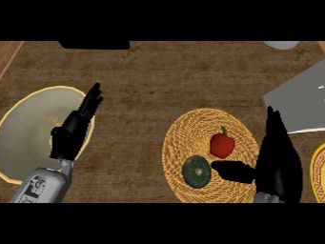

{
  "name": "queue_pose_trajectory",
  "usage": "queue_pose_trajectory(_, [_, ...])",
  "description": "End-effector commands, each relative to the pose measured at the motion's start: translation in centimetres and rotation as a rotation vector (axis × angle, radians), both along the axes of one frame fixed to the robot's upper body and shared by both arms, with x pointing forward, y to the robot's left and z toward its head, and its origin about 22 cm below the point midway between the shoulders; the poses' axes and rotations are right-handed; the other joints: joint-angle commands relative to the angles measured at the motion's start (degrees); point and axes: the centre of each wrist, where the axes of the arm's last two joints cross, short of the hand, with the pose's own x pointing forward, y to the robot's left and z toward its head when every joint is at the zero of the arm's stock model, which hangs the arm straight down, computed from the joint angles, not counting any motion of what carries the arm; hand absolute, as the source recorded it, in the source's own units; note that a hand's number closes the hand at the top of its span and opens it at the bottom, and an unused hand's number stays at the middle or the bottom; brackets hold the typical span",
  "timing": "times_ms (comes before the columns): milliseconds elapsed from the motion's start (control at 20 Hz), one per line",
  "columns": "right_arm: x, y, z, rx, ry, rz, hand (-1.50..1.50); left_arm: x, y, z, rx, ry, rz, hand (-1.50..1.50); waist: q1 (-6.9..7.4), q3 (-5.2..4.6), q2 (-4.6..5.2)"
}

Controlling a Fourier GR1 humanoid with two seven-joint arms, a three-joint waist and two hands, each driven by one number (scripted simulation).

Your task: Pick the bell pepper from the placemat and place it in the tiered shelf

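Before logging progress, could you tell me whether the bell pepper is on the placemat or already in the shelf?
On the placemat: the red bell pepper lies on the woven placemat, with the right hand open beside it.

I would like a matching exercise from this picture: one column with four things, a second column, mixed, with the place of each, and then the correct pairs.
Things
1. bell pepper
2. round green item
3. left hand
4. tiered shelf

Places
A. over the pale yellow-rimmed plate at the view's left
B. at the right edge, beyond the woven placemat
C. on the placemat, right of its middle, red with a green stem
D. on the placemat's near part, beside the right hand's thumb

Pairs: 1-C, 2-D, 3-A, 4-B
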Motion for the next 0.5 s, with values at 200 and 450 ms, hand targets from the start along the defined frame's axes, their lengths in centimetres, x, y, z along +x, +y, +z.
queue_pose_trajectory(200, [3.0,2.5,1.6,-0.052,0.148,-0.137,-1.5,-0.2,0.1,-1.6,0.007,0.012,0.017,0.0,-0.27,0.01,0.09])
queue_pose_trajectory(450, [2.9,2.7,0.8,-0.024,0.142,-0.148,-1.5,0.8,-0.8,-0.2,-0.006,-0.003,0.017,0.0,-0.69,0.1,-0.05])
